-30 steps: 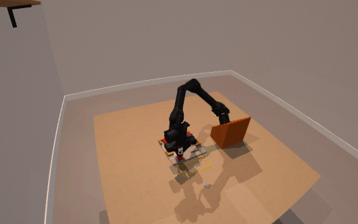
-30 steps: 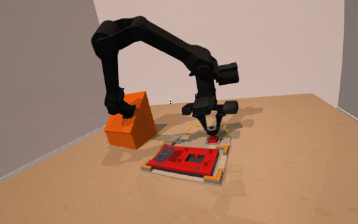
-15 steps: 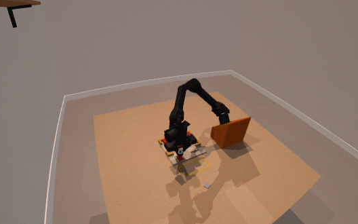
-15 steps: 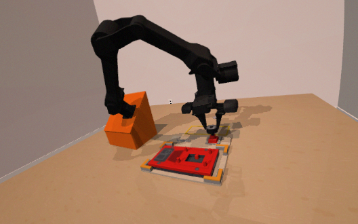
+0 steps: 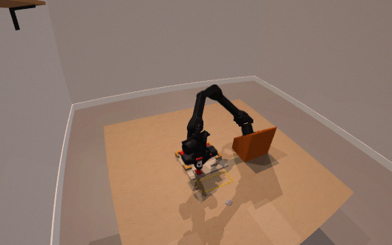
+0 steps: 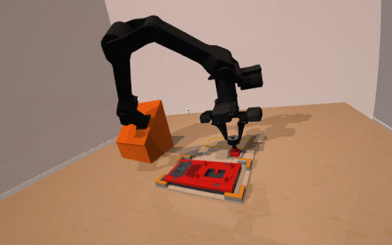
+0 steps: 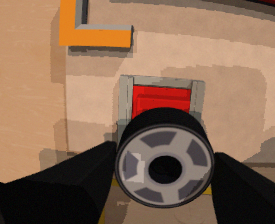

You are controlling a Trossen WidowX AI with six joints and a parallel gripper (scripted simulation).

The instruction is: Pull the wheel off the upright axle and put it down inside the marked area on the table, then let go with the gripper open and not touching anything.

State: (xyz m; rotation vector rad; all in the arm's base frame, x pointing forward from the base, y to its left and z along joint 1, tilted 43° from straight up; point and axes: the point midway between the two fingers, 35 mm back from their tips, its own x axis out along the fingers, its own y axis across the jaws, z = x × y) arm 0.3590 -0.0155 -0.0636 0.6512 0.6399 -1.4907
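Observation:
A black wheel with a grey spoked face (image 5: pixel 199 165) (image 6: pixel 233 138) (image 7: pixel 182 175) is gripped by its sides. My gripper (image 5: pixel 199 163) (image 6: pixel 233 139) (image 7: pixel 164 157) points down and is shut on it. The wheel is level, above the red axle base (image 6: pixel 234 153) (image 7: pixel 163 94), which sits in a grey holder. No separate axle part shows between wheel and base. The wheel's centre hole looks dark, with no axle tip sticking out; whether the axle still reaches into it is hidden. The marked area is a yellow outline (image 5: pixel 229 177) (image 6: pixel 216 138) on the table, just beyond the holder.
A red board with pegs (image 6: pixel 179 178) lies on a pale base plate with orange corner brackets (image 6: pixel 234 195) (image 7: pixel 98 38), beside the axle. The arm is mounted on an orange wedge block (image 5: pixel 257 146) (image 6: pixel 132 152). A small grey piece (image 5: pixel 229 203) lies on the table past the marked area.

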